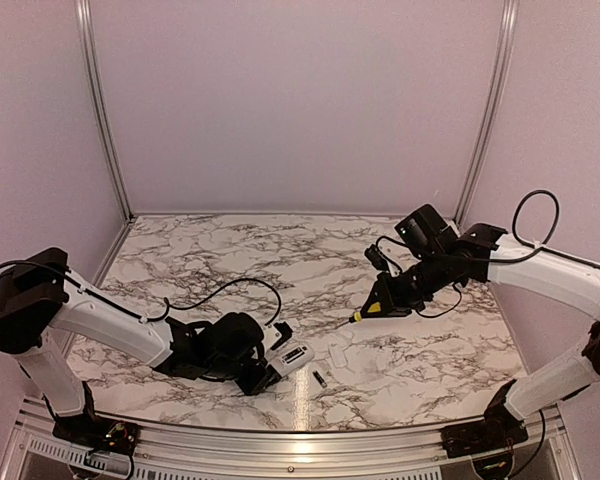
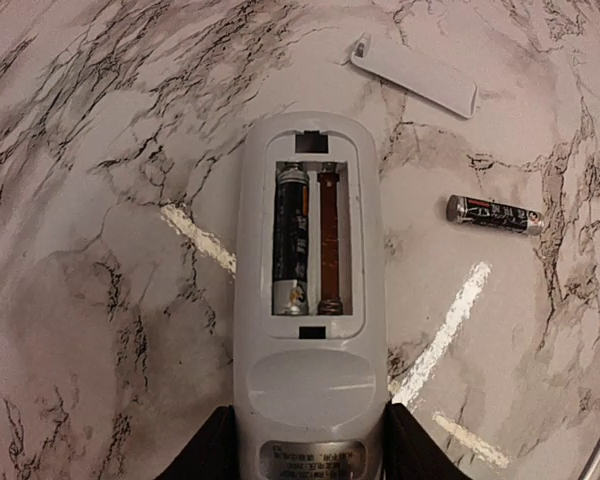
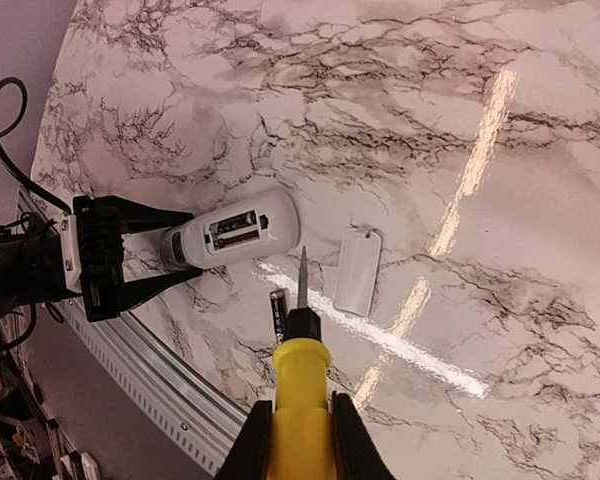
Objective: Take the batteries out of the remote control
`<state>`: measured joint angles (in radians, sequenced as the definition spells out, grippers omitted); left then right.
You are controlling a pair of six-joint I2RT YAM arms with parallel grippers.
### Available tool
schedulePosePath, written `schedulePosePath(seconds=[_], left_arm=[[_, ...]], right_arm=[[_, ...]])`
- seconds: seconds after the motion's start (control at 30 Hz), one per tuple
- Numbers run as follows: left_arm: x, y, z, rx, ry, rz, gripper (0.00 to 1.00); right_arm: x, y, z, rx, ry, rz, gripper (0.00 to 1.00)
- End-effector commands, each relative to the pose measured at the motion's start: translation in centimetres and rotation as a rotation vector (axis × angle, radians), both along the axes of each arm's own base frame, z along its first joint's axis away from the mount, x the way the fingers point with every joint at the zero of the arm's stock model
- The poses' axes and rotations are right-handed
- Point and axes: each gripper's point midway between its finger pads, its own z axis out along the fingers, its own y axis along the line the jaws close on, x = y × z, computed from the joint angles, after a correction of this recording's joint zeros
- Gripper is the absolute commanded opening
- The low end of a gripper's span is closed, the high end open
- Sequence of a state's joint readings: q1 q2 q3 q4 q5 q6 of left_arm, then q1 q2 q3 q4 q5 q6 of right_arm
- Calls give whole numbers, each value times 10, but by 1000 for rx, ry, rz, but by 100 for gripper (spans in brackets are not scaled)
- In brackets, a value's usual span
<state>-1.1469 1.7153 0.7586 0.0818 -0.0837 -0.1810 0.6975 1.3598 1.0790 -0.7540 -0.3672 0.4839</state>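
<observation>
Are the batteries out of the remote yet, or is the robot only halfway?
About halfway. Done: the white cover is off and lies on the table, and the loose battery lies there too. In hand: the left gripper holds the remote control, and the right gripper holds the yellow screwdriver above the table. Left: the second battery sits in the open compartment, next to an empty slot.
</observation>
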Motion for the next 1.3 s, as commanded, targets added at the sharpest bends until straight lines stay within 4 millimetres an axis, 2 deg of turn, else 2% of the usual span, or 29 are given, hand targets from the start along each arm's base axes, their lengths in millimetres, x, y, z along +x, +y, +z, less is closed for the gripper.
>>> schedulePosePath(seconds=[0.0,0.27,0.43,0.5,0.63,0.7,0.83,0.97,1.27], left_arm=[[4,5,16,-86,-14,128,9],[7,17,17,-78,-25,262,6],[1,16,2,-41,-2,275,8],[-3,16,-3,-33,14,267,14],[-6,17,-4,-28,25,253,31],[-8,17,-2,-26,26,242,45],[-12,15,-2,-8,30,197,65],[-16,14,-5,35,42,156,74],[-16,32,-18,111,64,153,74]], right_arm=[[12,2,22,38,-65,-71,0],[17,-1,25,43,-80,-111,0],[20,1,26,55,-83,-127,0],[20,2,25,55,-79,-127,0],[20,1,25,55,-80,-130,0],[20,1,25,54,-79,-132,0],[22,1,25,55,-82,-139,0],[22,0,26,54,-84,-148,0],[20,-3,23,59,-82,-164,0]])
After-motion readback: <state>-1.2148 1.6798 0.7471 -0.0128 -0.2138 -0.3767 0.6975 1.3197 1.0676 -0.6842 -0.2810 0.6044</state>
